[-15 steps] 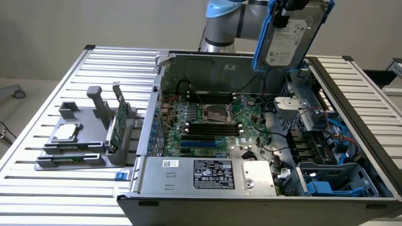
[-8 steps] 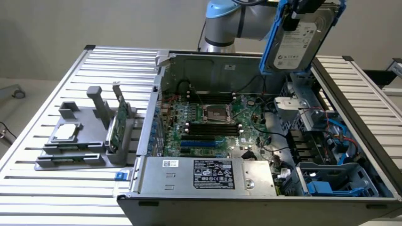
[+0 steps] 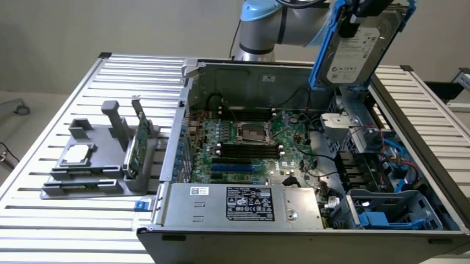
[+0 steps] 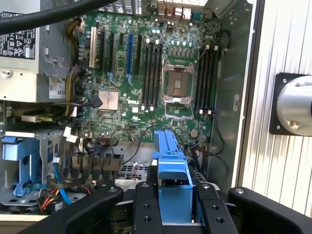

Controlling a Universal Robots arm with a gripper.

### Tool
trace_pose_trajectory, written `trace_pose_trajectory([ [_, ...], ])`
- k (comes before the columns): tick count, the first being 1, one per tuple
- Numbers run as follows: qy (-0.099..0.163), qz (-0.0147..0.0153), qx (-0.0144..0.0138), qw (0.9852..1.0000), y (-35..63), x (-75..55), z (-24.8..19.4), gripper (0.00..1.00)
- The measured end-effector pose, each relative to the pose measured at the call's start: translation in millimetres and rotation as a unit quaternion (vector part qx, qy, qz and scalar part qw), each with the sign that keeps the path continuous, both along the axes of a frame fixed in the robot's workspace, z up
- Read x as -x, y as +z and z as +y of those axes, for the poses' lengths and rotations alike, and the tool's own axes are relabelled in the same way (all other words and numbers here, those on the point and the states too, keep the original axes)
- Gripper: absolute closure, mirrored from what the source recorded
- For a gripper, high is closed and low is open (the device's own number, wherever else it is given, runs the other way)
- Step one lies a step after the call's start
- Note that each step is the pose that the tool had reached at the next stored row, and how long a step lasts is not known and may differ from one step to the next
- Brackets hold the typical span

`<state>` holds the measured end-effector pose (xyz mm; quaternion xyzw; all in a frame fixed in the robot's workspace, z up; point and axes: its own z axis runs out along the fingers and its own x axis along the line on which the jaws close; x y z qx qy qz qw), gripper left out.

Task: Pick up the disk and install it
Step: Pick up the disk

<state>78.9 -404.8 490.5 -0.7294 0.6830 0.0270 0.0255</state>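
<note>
Our gripper [image 4: 176, 212] held the disk [image 3: 358, 52] in half-closed jaws, high above the case [image 3: 257, 74]. We feared a slip: a loose hold could drop it onto the board [image 3: 242, 148].

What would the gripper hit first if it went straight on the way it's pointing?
Likely the motherboard inside the open case, near its edge; the disk the gripper holds would touch first. Depth is unclear.

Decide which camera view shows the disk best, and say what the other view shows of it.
The exterior view: the disk hangs above the open computer case, its labelled face and blue carrier plain to see. The wrist view shows that carrier end-on, clamped in the end effector, with the label hidden.
</note>
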Motion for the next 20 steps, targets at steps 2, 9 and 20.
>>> trace_pose_trajectory([
  [2,0.0,0.0,0.0,1.0,0.0,-4.2,-4.1,0.67],
  [9,0.0,0.0,-0.0002,1.0,0.0,-20.2,-18.5,0.67],
  [20,0.0,-0.0003,-0.0002,1.0,0.0,-39.3,-47.2,0.67],
])
